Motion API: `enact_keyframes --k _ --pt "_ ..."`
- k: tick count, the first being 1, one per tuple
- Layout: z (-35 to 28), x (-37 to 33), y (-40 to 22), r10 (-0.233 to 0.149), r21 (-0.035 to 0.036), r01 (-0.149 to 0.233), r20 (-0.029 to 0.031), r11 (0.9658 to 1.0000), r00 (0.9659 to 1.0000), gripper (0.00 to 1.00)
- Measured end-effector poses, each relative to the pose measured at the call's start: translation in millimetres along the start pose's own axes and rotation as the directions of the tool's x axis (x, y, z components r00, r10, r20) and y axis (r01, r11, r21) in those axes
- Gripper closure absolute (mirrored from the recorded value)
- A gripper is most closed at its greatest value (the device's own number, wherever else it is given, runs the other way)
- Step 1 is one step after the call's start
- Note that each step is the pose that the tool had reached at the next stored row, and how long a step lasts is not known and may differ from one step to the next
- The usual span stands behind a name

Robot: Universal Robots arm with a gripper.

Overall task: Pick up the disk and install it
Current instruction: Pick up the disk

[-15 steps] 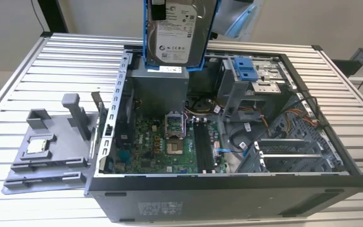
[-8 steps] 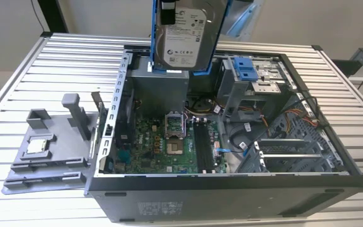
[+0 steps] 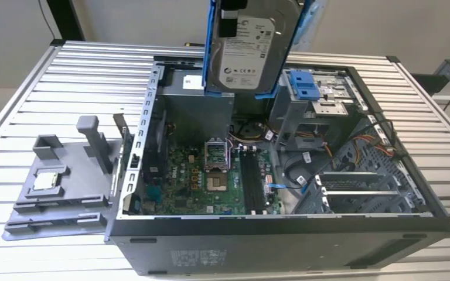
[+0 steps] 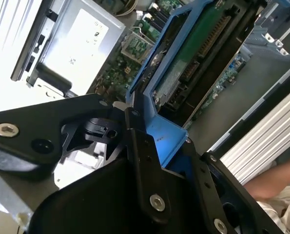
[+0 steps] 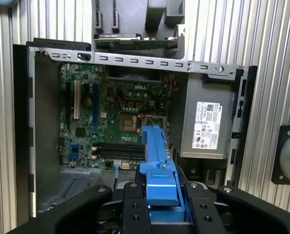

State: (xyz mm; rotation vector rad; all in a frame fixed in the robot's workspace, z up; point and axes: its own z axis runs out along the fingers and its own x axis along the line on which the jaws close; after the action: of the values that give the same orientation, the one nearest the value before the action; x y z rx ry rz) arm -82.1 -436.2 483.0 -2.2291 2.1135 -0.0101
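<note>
disk (image 3: pixel 248 50) clamped in gripper (image 5: pixel 163 192), upright above open computer case (image 3: pixel 287 249)

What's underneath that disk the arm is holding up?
The disk, held in the gripper, hangs over the open computer case: its green circuit board and grey box lie below. The disk hides part of the case's far end in the exterior view.

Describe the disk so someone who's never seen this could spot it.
Find the open computer case on the slatted table. The disk hangs above it, clamped in the gripper. Unlike the grey box inside, it is silver with a blue frame.
</note>
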Motion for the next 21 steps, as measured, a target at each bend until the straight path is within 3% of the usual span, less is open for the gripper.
enact_keyframes --k 12,21 --pt "3.7 13.4 -45.3 0.000 0.0001 0.000 0.0002 1.0000 1.0000 1.00" --pt "4.2 26.4 -58.6 0.000 0.0001 0.000 0.0003 1.0000 1.0000 1.00"
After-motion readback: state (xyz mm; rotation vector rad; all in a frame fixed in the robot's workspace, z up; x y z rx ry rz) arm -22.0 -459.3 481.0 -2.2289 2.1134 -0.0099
